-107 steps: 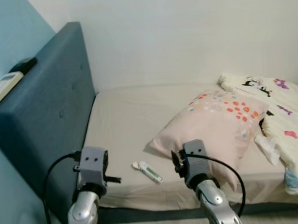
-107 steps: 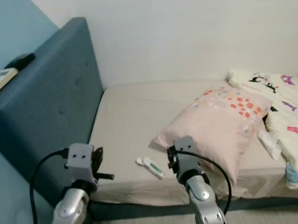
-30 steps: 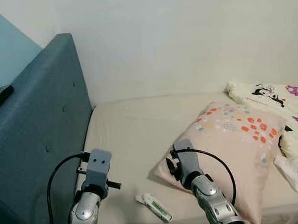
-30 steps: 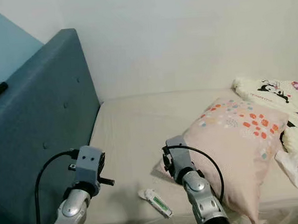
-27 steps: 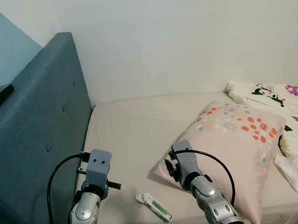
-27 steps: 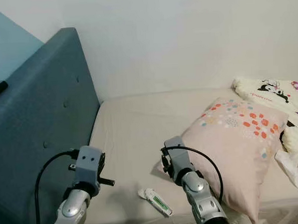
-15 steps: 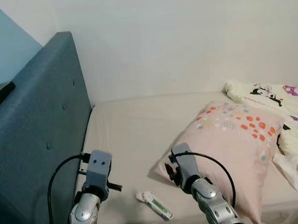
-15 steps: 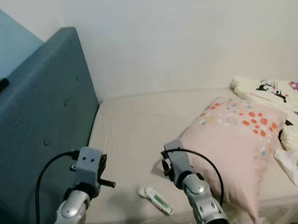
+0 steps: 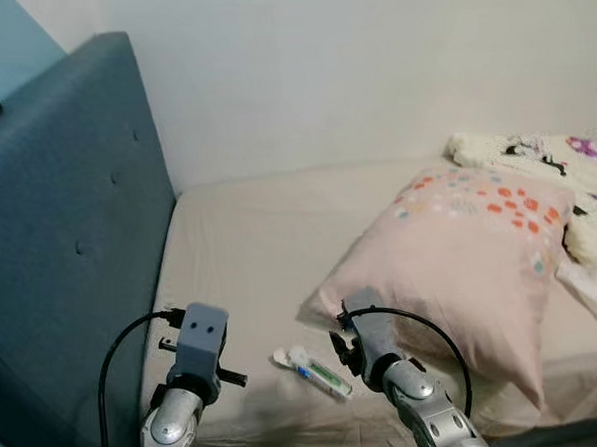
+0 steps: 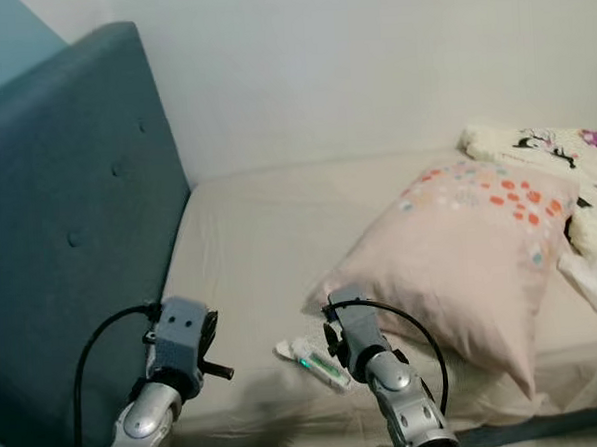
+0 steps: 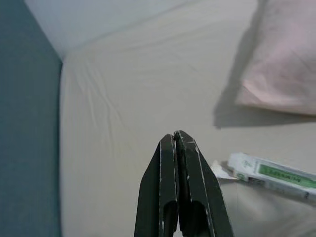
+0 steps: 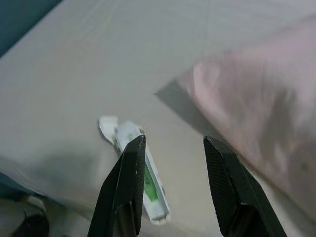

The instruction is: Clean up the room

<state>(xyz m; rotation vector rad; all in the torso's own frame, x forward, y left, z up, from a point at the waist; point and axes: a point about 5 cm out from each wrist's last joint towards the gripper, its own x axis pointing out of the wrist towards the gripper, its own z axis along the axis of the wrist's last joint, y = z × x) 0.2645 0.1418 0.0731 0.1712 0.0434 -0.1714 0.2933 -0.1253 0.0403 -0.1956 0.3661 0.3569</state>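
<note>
A beige-sheeted bed [image 9: 250, 256] in the corner of a room, between a dark teal upholstered headboard [image 9: 59, 246] and a plain white wall [image 9: 371, 69].

On the sheet lie one pale pink pillow with orange and blue spots [image 9: 460, 255], one white cartoon-printed quilt [image 9: 566, 169] bunched at the far right, and one small white tube with a green label [image 9: 321, 374] near the front edge, just left of the pillow's corner. Two arms reach over the front edge: the left gripper [image 11: 178, 143] hangs above bare sheet beside the tube with its fingers pressed together on nothing, and the right gripper [image 12: 173, 148] hovers over the tube, fingers spread, one finger crossing it in the right wrist view.
</note>
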